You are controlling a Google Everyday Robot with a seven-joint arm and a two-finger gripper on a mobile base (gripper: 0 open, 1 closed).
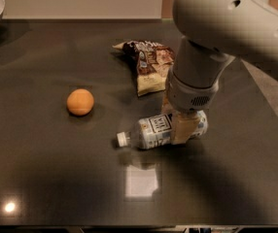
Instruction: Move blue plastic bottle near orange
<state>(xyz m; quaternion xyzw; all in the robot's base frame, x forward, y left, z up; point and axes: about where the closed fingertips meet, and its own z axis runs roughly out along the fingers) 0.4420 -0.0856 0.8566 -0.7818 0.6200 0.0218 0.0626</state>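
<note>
Midway through the job, the gripper (180,129) clasps the bottle (151,131), lying sideways on the table (56,178) right of the orange (80,102); next, carry it left and set it close by.

The pale arm (217,23) hangs over the far right corner of the tabletop (56,169), with its wrist (192,89) pointing straight down. The gripper (177,123) sits right of the middle, nearer the front edge, its jaws clamped across the blue plastic bottle (151,130).
</note>
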